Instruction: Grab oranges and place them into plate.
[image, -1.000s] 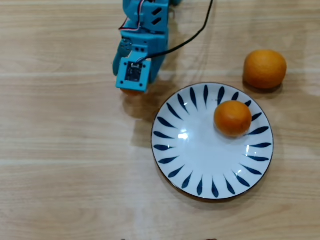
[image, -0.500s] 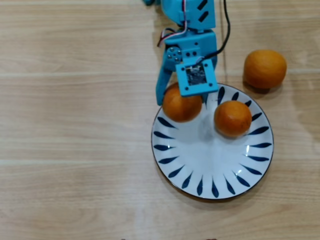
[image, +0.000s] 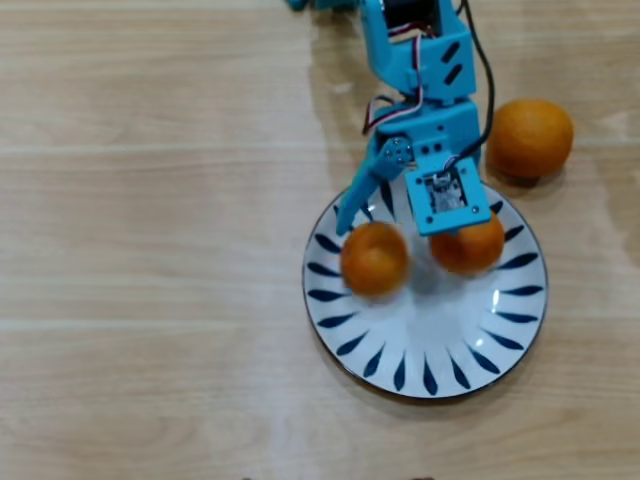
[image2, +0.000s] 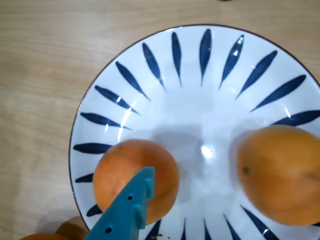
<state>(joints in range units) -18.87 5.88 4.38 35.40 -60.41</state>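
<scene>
Overhead view: two oranges are sitting inside the plate (image: 430, 370), one toward 9 o'clock of its centre (image: 374, 258), the other toward 1 o'clock (image: 470, 247) and partly hidden under the blue arm's wrist block. The left one is looking slightly blurred, so it may be rolling or settling; cannot say for sure.

The hand (image: 385, 215) is hanging over the plate's 11 o'clock rim with its fingers spread apart and nothing between them; one blue finger (image: 358, 200) is angling down toward the left orange without clearly touching it. Judgement: the splayed fingers above the dish fit a release of fruit into the plate.

A third, larger orange (image: 530, 137) is resting on the wooden table (image: 150, 250) outside the plate, at about 1 o'clock, near the rim but apart from it. It looks like the remaining piece to fetch.

Wrist view: both plated oranges are showing, at 8 o'clock (image2: 125, 170) and 4 o'clock (image2: 280, 175), well apart
</scene>
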